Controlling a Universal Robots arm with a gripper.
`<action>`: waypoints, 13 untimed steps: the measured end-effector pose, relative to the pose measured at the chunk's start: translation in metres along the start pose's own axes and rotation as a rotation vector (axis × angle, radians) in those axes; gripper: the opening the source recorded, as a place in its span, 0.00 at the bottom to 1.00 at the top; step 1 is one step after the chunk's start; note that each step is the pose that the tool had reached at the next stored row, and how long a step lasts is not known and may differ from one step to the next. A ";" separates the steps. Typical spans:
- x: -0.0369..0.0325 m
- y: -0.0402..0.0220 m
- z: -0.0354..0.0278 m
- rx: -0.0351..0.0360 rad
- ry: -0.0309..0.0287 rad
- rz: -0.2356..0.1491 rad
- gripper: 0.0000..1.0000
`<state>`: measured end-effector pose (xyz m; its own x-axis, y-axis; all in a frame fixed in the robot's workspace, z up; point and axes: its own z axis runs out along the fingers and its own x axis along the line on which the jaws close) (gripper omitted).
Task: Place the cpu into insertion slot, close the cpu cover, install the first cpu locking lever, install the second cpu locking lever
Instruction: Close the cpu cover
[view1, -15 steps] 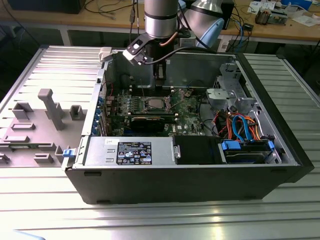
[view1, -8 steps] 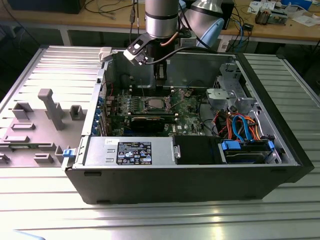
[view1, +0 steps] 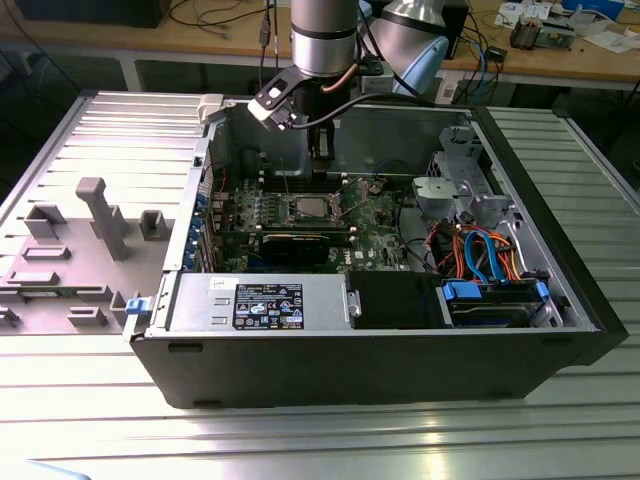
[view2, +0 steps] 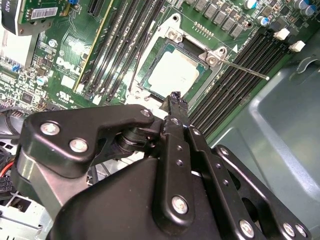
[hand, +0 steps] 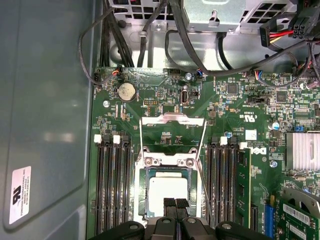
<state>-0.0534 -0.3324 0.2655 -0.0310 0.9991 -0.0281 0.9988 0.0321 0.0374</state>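
While the cpu (hand: 167, 192) sits in the insertion slot (hand: 145, 200), you see the cpu cover (hand: 172, 119) raised open. The gripper (hand: 175, 203) hangs over the cpu's edge, fingers seemingly closed, empty.

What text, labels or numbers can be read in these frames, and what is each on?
The black label plate on the silver box, exterior view: print too small to read.
The white sticker on the case wall, first wrist view: sideways print, too small.
The green circuit board, first wrist view: white markings, too small.
Nothing can be quoted reliably.
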 end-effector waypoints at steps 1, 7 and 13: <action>0.0000 0.0000 0.0000 0.0000 0.0000 0.000 0.11; -0.0001 0.0002 -0.0016 0.0000 0.0000 0.000 0.11; -0.0001 0.0003 -0.0039 0.0000 0.0000 0.000 0.11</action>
<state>-0.0532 -0.3325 0.2694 -0.0312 0.9991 -0.0281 0.9988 0.0322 0.0374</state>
